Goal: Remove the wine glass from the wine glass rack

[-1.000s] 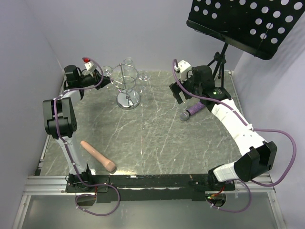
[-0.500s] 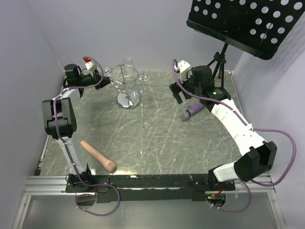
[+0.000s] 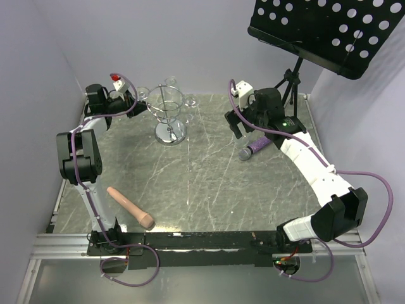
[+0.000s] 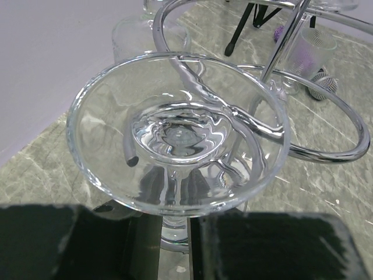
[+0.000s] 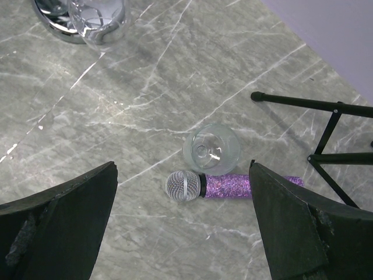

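Left end effector point(image 4: 175, 236) grips wine glass point(image 4: 169, 137), stem half-hidden.

The wine glass point(image 4: 116, 116) is clear, smooth, glossy glass. The wine glass rack point(image 3: 171, 132) is polished chrome wire with a mirror-bright base. The counter point(image 5: 175, 87) is grey-green stone with white veins and a faint sheen. The microphone point(image 5: 227, 185) has a purple glitter body and a silver mesh head. The music stand point(image 3: 329, 31) is matt black, perforated metal.
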Tool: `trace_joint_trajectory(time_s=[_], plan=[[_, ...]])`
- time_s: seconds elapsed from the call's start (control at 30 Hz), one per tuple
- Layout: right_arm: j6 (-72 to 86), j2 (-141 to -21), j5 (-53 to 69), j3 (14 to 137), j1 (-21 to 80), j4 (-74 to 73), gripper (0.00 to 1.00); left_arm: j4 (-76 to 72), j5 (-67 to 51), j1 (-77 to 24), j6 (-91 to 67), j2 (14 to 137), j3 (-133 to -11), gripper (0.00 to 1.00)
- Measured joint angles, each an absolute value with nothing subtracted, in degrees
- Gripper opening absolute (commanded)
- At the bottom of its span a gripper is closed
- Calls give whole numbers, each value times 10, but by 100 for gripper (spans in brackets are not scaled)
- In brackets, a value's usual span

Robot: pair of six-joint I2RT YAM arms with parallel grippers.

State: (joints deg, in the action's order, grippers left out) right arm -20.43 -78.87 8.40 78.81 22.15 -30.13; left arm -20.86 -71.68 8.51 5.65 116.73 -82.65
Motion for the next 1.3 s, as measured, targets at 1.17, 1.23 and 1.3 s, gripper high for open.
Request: trace_joint_trajectory(time_s=[1.17, 1.23, 1.3], plan=[[-204, -781, 84, 775, 222, -298, 100, -230, -687, 109, 34, 1149, -831, 1], [-204, -781, 84, 775, 222, -298, 100, -243, -685, 120, 23, 1149, -831, 1], [-204, -781, 84, 775, 223, -298, 100, -256, -682, 129, 11, 1149, -828, 1]])
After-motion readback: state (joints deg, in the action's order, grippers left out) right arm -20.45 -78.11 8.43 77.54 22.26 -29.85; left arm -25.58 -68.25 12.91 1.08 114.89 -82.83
